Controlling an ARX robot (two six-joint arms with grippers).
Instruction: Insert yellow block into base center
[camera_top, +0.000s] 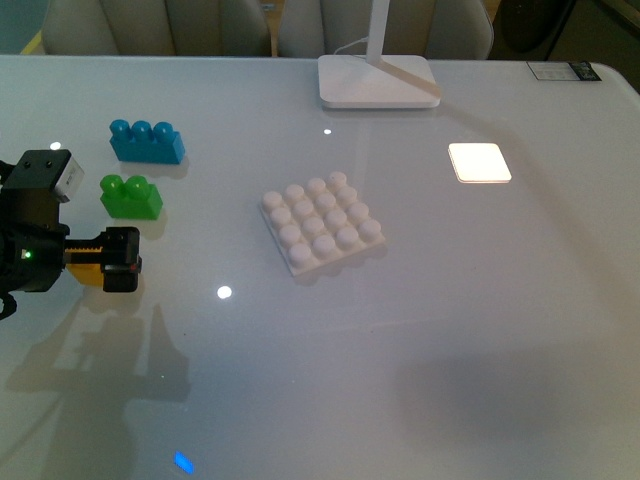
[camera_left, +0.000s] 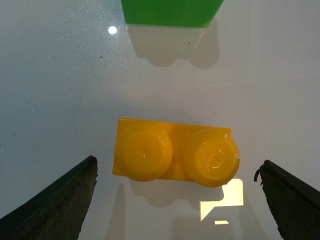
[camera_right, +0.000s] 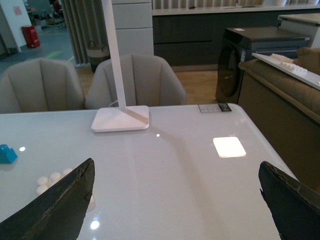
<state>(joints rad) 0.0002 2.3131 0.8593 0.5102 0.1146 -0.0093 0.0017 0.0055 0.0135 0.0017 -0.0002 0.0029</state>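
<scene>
So far done: we judge that only the approach is finished. The left gripper (camera_left: 177, 162) straddles the yellow block (camera_left: 175, 152), and nothing has been lifted or seated.
Yellow block: it lies well to the left of the base (camera_top: 322, 225) and a little nearer the robot. It appears to rest on the table with its two studs up.
Left jaws: released. In the wrist view we see bare table between each finger and the block's ends.
Right jaws: the right gripper (camera_right: 176, 165) is spread and carries nothing. It looks across the table from the side of the base opposite the block.
Base centre: all sixteen studs look bare and nothing is pressed on.
Other bricks: the green brick (camera_top: 130, 196) and the blue brick (camera_top: 146, 141) sit left of the base, further back than the yellow one.
Left to do: in our judgement, close on the block, raise it, carry it right to the base and press it onto the middle studs.
Hidden in the front view: the gripper body covers most of the block, leaving a yellow sliver. The right arm is out of frame.
Cut off: the left wrist view shows only an edge of the green brick, and the right wrist view catches just a few base studs.
Unclear: we cannot tell how high the left fingers sit above the table.
</scene>
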